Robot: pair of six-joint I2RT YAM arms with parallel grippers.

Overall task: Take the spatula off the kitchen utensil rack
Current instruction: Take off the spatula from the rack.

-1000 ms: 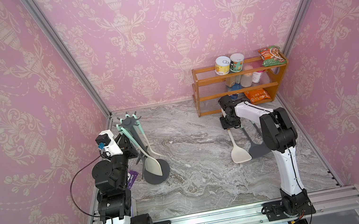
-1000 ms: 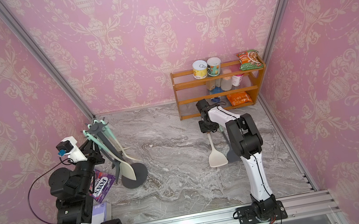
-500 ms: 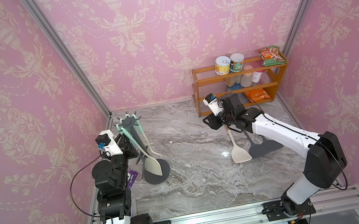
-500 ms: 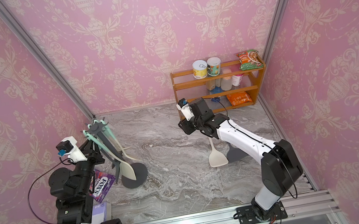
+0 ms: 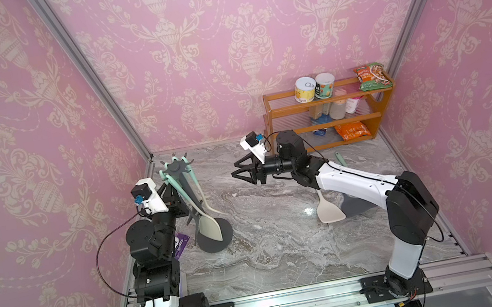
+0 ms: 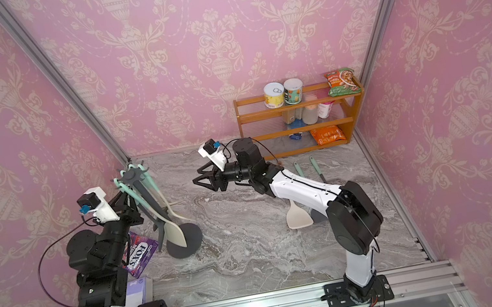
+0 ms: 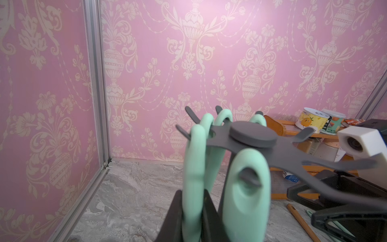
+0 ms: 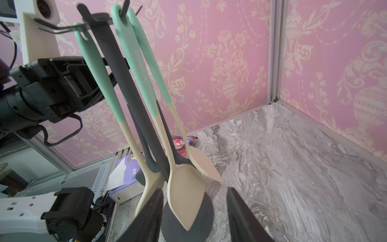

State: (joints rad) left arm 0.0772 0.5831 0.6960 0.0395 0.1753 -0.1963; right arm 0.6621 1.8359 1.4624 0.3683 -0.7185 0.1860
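The kitchen utensil rack (image 5: 176, 166) stands at the left on its dark disc base (image 6: 192, 235). Several mint-handled utensils hang from its crown (image 7: 251, 134). The spatula (image 5: 210, 229) hangs nearest my left arm, its cream blade low over the base. My left gripper (image 7: 192, 193) is shut on the spatula's mint handle (image 8: 92, 62), just under the crown. My right gripper (image 5: 234, 170) hovers open in mid-air right of the rack, pointing at it. In the right wrist view its fingers (image 8: 152, 209) frame the hanging cream heads (image 8: 186, 199) without touching them.
An orange wooden shelf (image 5: 325, 106) with cans and packets stands at the back right. A cream turner (image 5: 330, 211), a dark utensil (image 5: 358, 206) and mint handles (image 6: 317, 167) lie on the table under my right arm. A purple sweets packet (image 6: 140, 251) lies by the rack.
My right arm has swung from the shelf side towards the rack, stretching out, and its jaws have spread wider. The left gripper and rack have stayed put.
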